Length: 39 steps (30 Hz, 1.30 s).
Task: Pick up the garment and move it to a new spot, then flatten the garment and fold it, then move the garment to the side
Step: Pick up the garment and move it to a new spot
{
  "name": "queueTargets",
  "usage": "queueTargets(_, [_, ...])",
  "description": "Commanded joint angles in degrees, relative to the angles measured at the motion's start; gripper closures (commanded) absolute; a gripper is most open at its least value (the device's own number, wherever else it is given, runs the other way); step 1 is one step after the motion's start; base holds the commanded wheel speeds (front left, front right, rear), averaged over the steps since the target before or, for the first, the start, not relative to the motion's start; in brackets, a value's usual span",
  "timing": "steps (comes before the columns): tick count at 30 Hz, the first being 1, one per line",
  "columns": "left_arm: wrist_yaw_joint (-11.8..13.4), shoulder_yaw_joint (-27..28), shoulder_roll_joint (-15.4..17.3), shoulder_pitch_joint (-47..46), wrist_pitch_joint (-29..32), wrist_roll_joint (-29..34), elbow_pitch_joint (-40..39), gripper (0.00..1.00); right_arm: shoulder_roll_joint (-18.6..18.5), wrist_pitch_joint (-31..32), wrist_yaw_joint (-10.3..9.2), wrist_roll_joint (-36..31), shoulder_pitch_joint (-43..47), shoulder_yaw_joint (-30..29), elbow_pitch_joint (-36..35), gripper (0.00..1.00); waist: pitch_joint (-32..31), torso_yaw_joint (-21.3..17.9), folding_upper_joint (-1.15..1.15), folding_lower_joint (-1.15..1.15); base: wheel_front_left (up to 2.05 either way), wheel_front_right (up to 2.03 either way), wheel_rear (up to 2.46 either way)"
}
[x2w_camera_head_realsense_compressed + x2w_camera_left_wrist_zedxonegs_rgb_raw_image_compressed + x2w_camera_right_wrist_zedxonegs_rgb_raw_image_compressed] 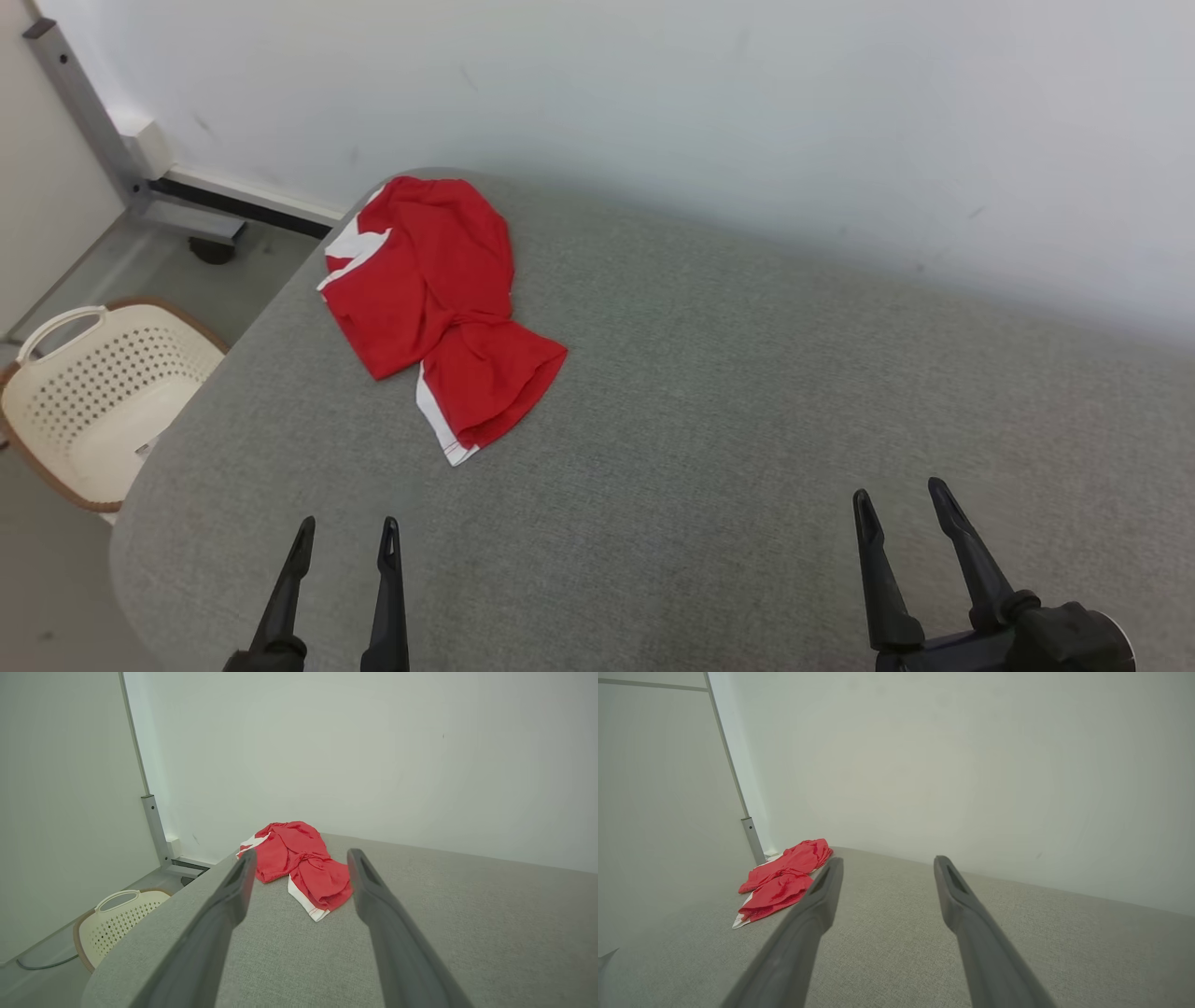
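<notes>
**Head view:** the red garment [439, 308], trimmed in white, is lying crumpled on the grey fabric-covered table [747, 420], at its far left corner close to the white wall [747, 112]; one white-edged hem is pointing toward the robot. The left gripper [348, 523] is hanging over the near left part of the table, its jaws standing wide apart and holding nothing; the right gripper [898, 489] is hanging over the near right part, its jaws likewise parted and holding nothing; both are sitting well apart from the garment.

**Left wrist view:** the garment [303, 868] is showing between the two dark fingers, farther along the table.

**Right wrist view:** the garment [784, 877] is lying to the left of the fingers, near the table's far edge.

**Surroundings:** a cream perforated basket [103, 401] is standing on the floor beside the table's left edge; a grey metal post [84, 103] is rising by the wall.
</notes>
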Motion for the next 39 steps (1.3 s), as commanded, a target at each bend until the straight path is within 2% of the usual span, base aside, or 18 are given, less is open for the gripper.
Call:
queueTargets(1, [0.2,0.2,-0.1,-0.4,-0.3,0.0,-0.1,0.0,-0.2,0.0,-0.11,0.1,0.0,-0.1,0.1,0.0,0.2,1.3,0.0,0.0,0.0,0.0,0.0])
queueTargets(14, [0.9,0.6,-0.1,-0.2,-0.3,-0.7,-0.5,0.0,-1.3,0.0,-0.11,1.4,-1.3,0.5,0.7,0.0,1.0,1.3,0.0,0.0,0.0,0.0,0.0])
queueTargets(21, [1.8,1.3,-0.1,-3.4,-0.3,-4.0,1.3,0.0,-3.6,0.0,-0.11,0.5,-3.2,0.7,0.1,0.0,5.9,-0.2,0.0,0.0,0.0,0.0,0.0])
queueTargets(27, [3.6,1.4,-0.1,-14.0,-0.2,-7.8,6.1,0.0,-6.9,0.0,-0.11,-0.1,-6.3,1.4,0.3,0.0,12.2,-1.3,0.0,0.0,0.0,0.0,0.0])
queueTargets(33, [3.8,3.3,0.8,-29.5,2.4,-11.5,19.1,0.0,-10.1,0.0,-0.11,-1.0,-10.2,2.8,0.1,0.0,18.3,-3.0,0.0,0.0,0.0,0.0,0.0])
queueTargets(36, [2.9,4.0,1.6,-36.9,5.9,-13.4,24.9,0.0,-11.8,0.0,-0.11,-1.0,-11.7,2.5,0.1,0.0,20.7,-3.6,0.0,0.0,0.0,0.0,0.0])
queueTargets(39, [0.8,5.3,2.6,-44.6,10.5,-16.6,29.8,0.0,-12.9,0.0,-0.11,-1.2,-13.2,2.4,0.1,0.0,22.8,-4.1,0.0,0.0,0.0,0.0,0.0])
